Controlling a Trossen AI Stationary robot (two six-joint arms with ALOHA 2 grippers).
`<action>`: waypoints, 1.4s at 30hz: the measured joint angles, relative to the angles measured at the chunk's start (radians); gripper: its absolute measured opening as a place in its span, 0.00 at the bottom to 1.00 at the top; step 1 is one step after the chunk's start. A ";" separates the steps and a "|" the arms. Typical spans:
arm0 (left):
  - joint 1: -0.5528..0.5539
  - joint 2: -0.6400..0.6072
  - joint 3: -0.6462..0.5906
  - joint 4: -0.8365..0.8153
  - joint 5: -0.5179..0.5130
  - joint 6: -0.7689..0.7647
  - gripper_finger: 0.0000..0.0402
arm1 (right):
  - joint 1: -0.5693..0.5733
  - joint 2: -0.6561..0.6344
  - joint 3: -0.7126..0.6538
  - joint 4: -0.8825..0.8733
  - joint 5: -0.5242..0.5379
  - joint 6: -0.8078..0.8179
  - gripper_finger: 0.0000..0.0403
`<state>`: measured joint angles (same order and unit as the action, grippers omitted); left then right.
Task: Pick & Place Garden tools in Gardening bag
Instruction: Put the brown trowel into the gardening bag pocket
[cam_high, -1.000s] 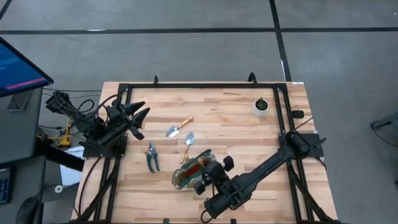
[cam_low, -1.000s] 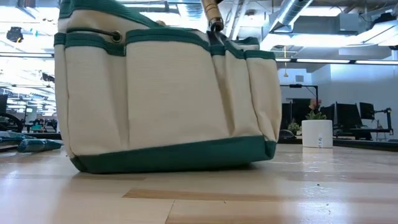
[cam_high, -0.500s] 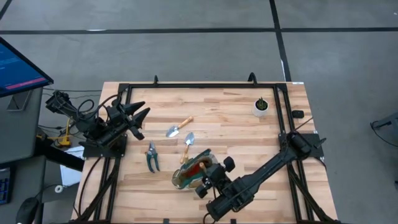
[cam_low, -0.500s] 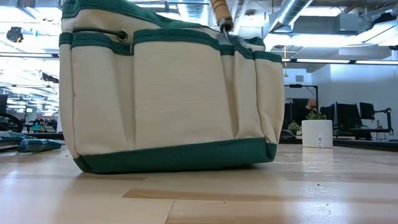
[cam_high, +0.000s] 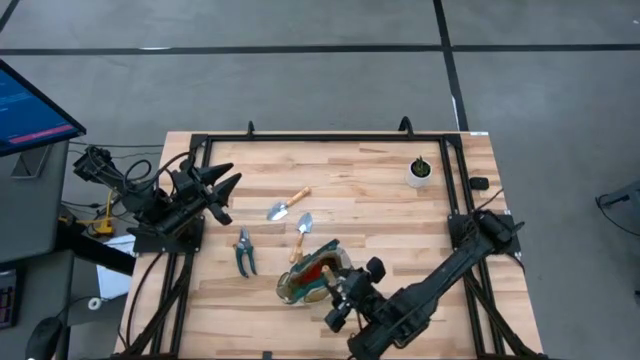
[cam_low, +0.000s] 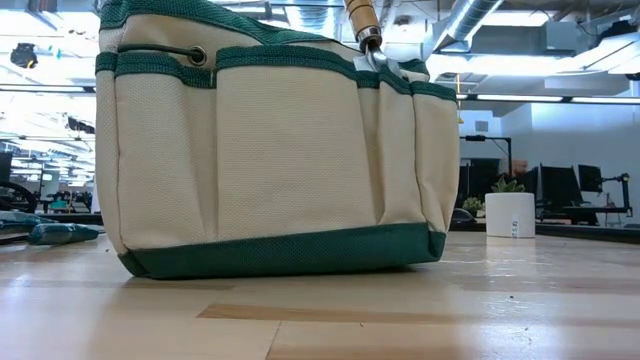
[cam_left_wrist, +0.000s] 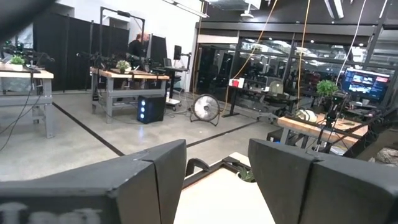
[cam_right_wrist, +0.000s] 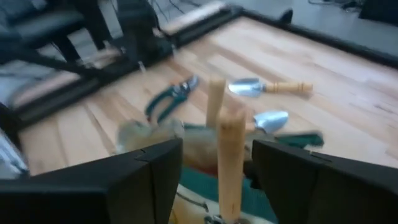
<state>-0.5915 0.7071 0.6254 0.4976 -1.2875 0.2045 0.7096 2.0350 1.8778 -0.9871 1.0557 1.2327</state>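
Bag (cam_high: 312, 272) upright; trowels (cam_high: 288, 206), shears (cam_high: 244, 252) on table.

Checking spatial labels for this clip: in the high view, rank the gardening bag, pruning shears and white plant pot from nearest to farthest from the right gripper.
1. Gardening bag, just beside the right gripper, toward table centre.
2. Pruning shears, farther left, beyond the bag.
3. White plant pot, at the table's far right corner.

Four cameras set about the bag

The high view looks straight down on the whole table (cam_high: 380, 215), the bag (cam_high: 312, 270) near its front edge. The low view sits at tabletop height close to the bag (cam_low: 270, 150), facing the room behind. The right wrist view looks down on the bag (cam_right_wrist: 186, 146) from close above. The left wrist view faces away, into the room.
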 joint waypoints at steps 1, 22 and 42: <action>0.000 0.000 0.000 0.000 0.000 0.000 0.41 | 0.004 -0.016 0.000 0.006 0.018 -0.013 0.45; 0.000 0.000 0.000 0.000 -0.004 0.000 0.41 | -0.068 -0.049 0.001 0.136 0.075 -0.328 0.01; 0.000 0.000 0.000 0.000 -0.003 -0.001 0.41 | -0.050 0.015 -0.006 -0.021 -0.066 -0.130 0.00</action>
<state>-0.5918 0.7067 0.6254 0.4976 -1.2907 0.2039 0.6598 2.0500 1.8714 -1.0077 0.9896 1.1028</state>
